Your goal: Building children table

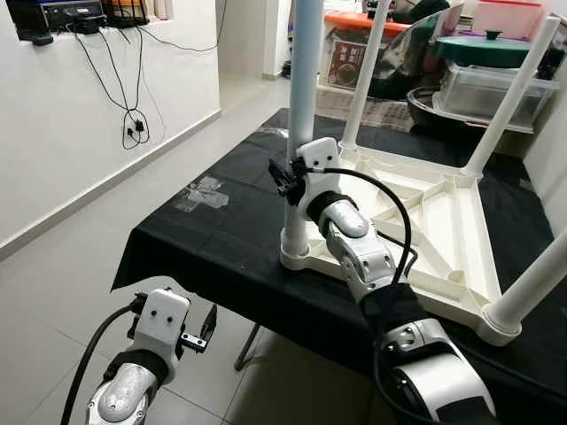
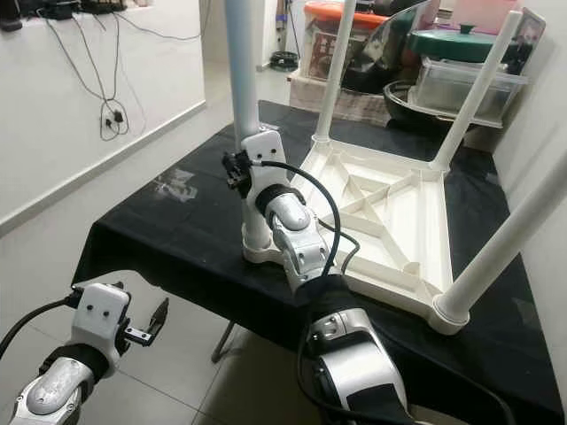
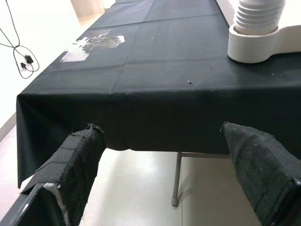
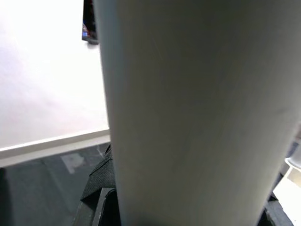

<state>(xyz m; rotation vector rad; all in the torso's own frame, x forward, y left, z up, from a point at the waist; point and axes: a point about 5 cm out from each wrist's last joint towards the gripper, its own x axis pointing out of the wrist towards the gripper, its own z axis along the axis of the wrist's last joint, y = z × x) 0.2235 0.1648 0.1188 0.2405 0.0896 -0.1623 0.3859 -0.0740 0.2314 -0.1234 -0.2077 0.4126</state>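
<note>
Right pincer pinches the near white leg above the upturned children table; left pincer spread, low beside black-clothed table.

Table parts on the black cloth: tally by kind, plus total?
White legs standing in the corner sockets: 4
Upturned white tabletop: 1
Total: 5
The right pincer is at the near-left leg; the left pincer is beside the table's edge.

A label with large printed characters is found on the box under the orange lid.
</note>
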